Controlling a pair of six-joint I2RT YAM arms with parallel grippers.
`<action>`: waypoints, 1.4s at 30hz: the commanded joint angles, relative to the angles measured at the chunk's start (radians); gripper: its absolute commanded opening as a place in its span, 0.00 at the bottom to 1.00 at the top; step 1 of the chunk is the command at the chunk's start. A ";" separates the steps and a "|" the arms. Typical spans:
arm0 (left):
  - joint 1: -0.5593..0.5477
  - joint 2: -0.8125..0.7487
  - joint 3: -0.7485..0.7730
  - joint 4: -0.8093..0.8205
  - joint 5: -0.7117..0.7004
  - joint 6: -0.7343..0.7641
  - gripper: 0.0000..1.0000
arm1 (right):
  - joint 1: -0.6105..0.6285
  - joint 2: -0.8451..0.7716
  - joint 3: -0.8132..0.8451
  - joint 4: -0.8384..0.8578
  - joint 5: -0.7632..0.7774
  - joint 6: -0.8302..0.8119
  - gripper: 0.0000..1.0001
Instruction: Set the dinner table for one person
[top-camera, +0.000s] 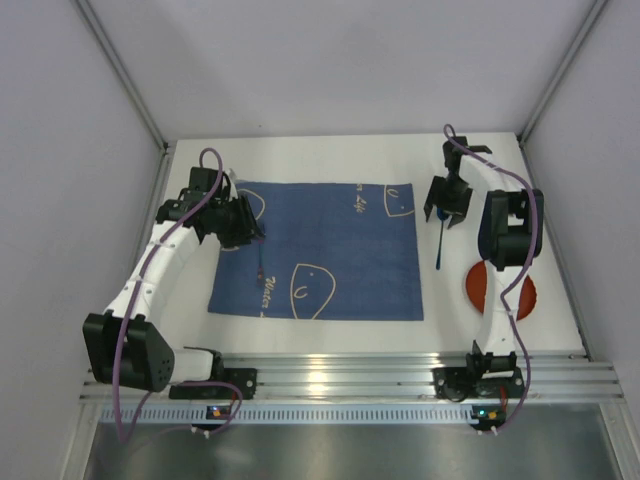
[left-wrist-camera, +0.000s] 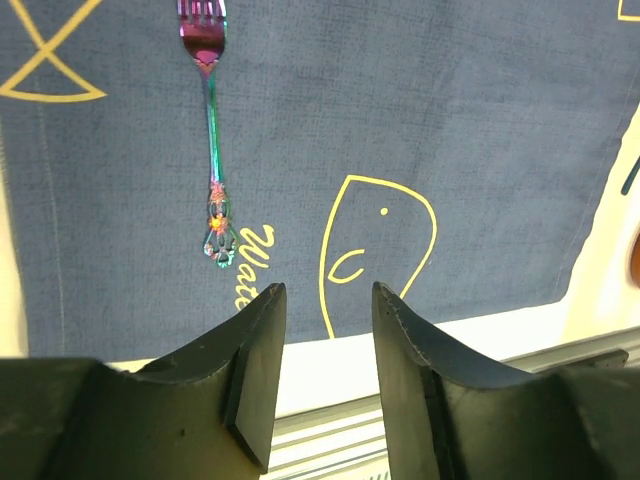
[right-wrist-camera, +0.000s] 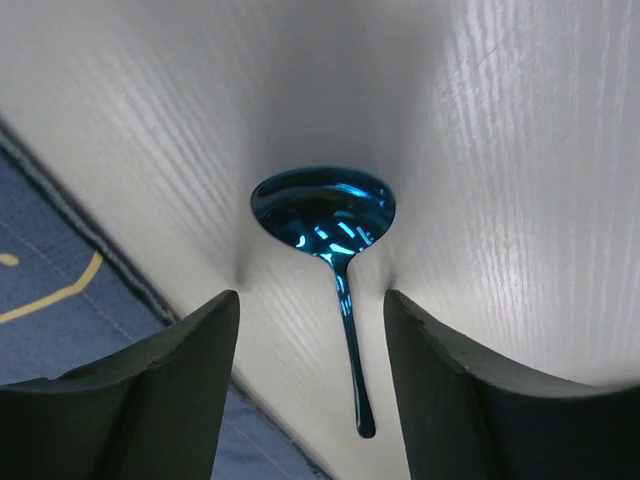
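Overhead, the white table (top-camera: 330, 150) fills the workspace, its ribbed rail (top-camera: 350, 375) along the near edge just beyond the arm bases. A blue placemat (top-camera: 340, 250) with pale line drawings lies flat on the middle of it. The left gripper (top-camera: 238, 220) hangs over the placemat's left edge, with a thin fork (top-camera: 262, 264) lying on the cloth just nearer the rail. The right gripper (top-camera: 447, 200) sits over bare table right of the placemat. A blue spoon (top-camera: 440, 245) lies beside the cloth's right edge, its handle toward the rail. A red plate (top-camera: 478, 285) rests near the right front corner, partly hidden by the right arm. In the left wrist view, the two dark fingers (left-wrist-camera: 255, 370) stand apart with nothing between them, so the jaws are open. The iridescent fork lies beyond them on the placemat, tines away from the camera, well clear of the fingertips. A strip of white table shows past the cloth's edge. In the right wrist view, the fingers (right-wrist-camera: 190, 370) are spread wide. The spoon lies on the table in the gap, bowl away, and neither finger touches it. A corner of the placemat shows at lower left.
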 joint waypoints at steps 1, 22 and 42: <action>-0.001 -0.060 -0.024 -0.034 -0.053 -0.021 0.45 | -0.025 0.031 0.055 0.017 0.030 -0.013 0.59; 0.001 -0.061 -0.030 -0.028 -0.067 -0.054 0.45 | -0.028 -0.022 0.046 0.004 0.083 -0.091 0.00; 0.001 -0.265 -0.116 -0.016 0.003 -0.055 0.76 | 0.378 -0.231 -0.043 0.060 -0.216 0.065 0.00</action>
